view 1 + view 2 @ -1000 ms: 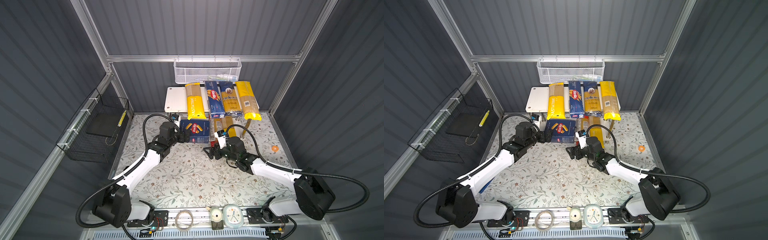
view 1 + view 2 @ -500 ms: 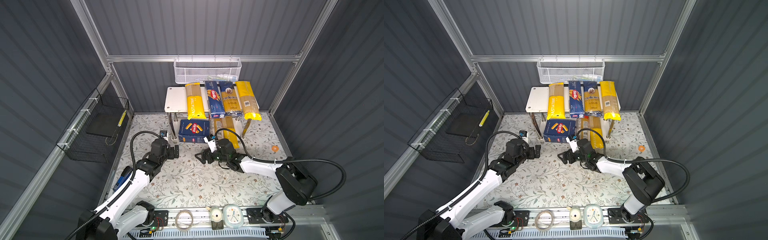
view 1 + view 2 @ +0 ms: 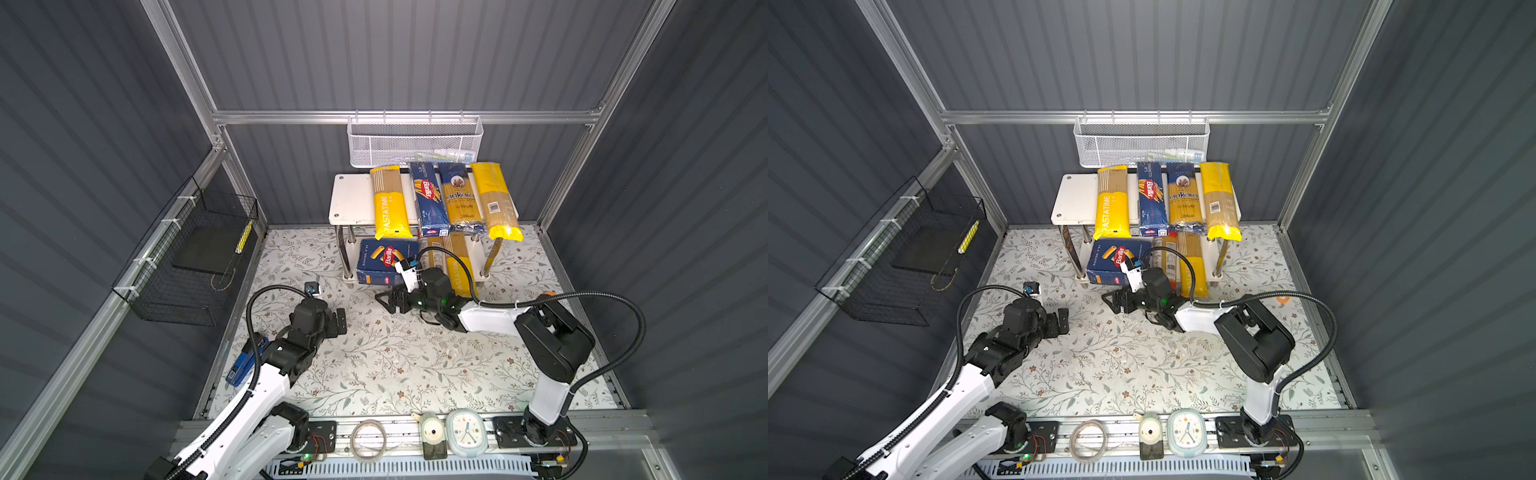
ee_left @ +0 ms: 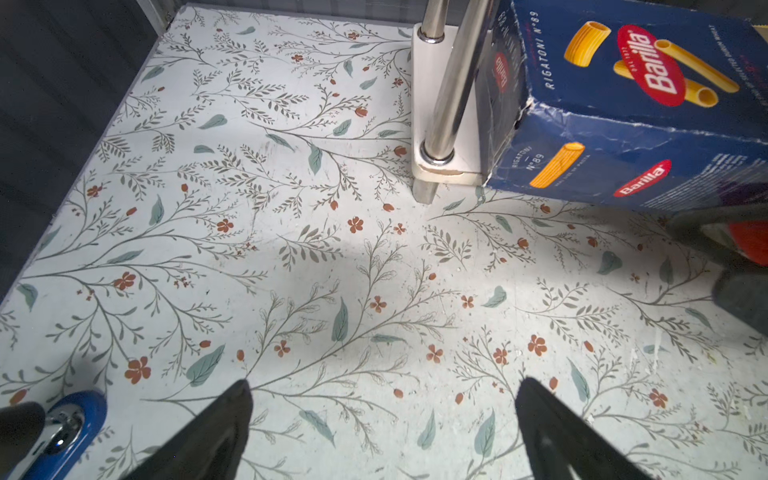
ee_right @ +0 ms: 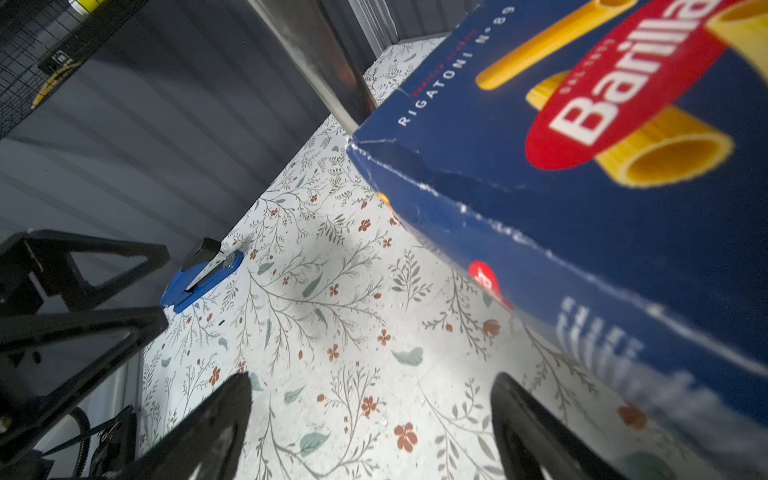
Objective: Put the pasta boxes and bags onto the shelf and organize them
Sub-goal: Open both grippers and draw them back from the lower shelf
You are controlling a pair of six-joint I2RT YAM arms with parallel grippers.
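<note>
Seven packs lie on the shelf (image 3: 351,199). On the top board we see a yellow bag (image 3: 388,203), the narrow spaghetti box (image 3: 428,199), the dark-blue bag (image 3: 459,197) and the barcode bag (image 3: 494,201). On the lower board the rigatoni box (image 3: 384,262) lies beside two more bags (image 3: 446,253). A second ago both grippers were up at that box; since then only the left has drawn back and the box stays on the lower board, so we judge the placing done, with at most some tidying left. The left gripper (image 3: 338,322) hangs over the mat (image 3: 395,365), well clear of the shelf, its jaws wide apart and empty. The right gripper (image 3: 384,300) sits just in front of the box, also spread wide and holding nothing. Both wrist views show the box's crushed corner just beside a chrome leg (image 4: 453,83). The right wrist view picks out a blue stapler (image 5: 203,278) near the wall. Neither wrist view shows the upper board.
</note>
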